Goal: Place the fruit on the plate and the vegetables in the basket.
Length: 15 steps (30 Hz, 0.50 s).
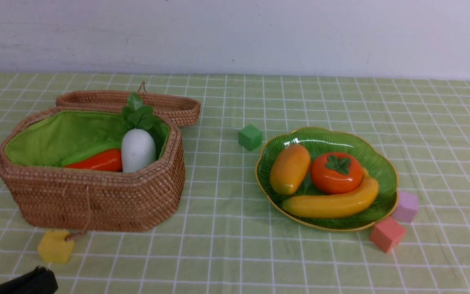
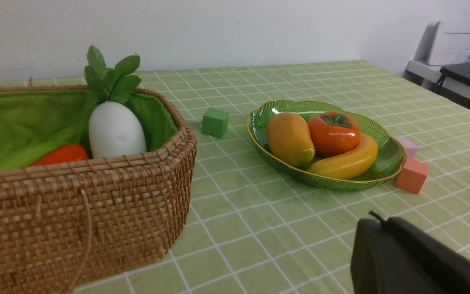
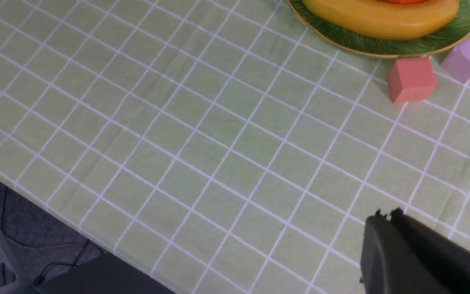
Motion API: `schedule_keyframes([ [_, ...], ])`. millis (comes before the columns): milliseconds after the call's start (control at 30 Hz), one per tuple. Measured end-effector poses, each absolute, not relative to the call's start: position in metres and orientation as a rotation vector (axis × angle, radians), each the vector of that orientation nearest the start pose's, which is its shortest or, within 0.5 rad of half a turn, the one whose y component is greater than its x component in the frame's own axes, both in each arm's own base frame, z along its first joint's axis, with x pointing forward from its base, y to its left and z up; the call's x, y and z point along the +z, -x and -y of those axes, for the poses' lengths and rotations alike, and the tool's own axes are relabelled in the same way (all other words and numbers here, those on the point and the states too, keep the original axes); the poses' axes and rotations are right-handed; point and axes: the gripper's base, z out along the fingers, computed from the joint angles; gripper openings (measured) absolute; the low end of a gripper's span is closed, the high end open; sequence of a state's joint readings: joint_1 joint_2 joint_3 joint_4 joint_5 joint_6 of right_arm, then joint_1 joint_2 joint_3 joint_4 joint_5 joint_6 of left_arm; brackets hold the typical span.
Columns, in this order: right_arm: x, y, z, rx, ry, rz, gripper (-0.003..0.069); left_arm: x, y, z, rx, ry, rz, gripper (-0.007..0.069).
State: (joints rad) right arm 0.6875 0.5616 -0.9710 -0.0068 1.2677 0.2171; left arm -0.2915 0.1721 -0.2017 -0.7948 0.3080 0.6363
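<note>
The green plate (image 1: 382,171) (image 2: 394,157) (image 3: 382,48) holds all three fruits: mango (image 1: 290,168) (image 2: 289,138), persimmon (image 1: 336,172) (image 2: 333,132) and banana (image 1: 333,202) (image 2: 347,161) (image 3: 382,18). In the open wicker basket (image 1: 96,200) (image 2: 96,212) a white radish (image 1: 138,149) (image 2: 115,130) stands upright beside a red pepper (image 1: 98,161) (image 2: 59,155) and a light-green pod (image 1: 88,151). My left gripper (image 2: 384,222) is shut and empty, low at the near left, its tip (image 1: 35,279) just in the front view. My right gripper (image 3: 386,215) is shut and empty over bare cloth, near the table's front edge.
Foam cubes lie about: green (image 1: 250,137) between basket and plate, pink (image 1: 387,234) and lilac (image 1: 406,207) against the plate's near right rim, yellow (image 1: 55,246) in front of the basket. The basket lid (image 1: 169,106) lies open behind it. The table edge (image 3: 76,232) drops off to the floor.
</note>
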Motion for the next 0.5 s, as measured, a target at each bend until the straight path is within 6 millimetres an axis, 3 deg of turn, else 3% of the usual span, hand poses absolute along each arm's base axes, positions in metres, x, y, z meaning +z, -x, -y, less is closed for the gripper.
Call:
schedule_keyframes([
  [200,0.382,-0.038,-0.029,0.436,0.532,-2.293,0.0014,0.251,-0.055,0.037,-0.502,-0.299,-1.671,-0.0013],
  [333,0.379,-0.039,-0.023,0.385,0.398,-2.269,0.0010,0.250,-0.055,0.037,-0.504,-0.301,-1.673,-0.0013],
  [433,0.363,-0.043,-0.021,0.317,0.329,-2.177,-0.0015,0.250,-0.055,0.037,-0.504,-0.301,-1.673,-0.0013],
  [500,0.334,-0.049,-0.022,0.287,0.266,-2.066,-0.0020,0.250,-0.055,0.037,-0.504,-0.300,-1.673,-0.0013],
])
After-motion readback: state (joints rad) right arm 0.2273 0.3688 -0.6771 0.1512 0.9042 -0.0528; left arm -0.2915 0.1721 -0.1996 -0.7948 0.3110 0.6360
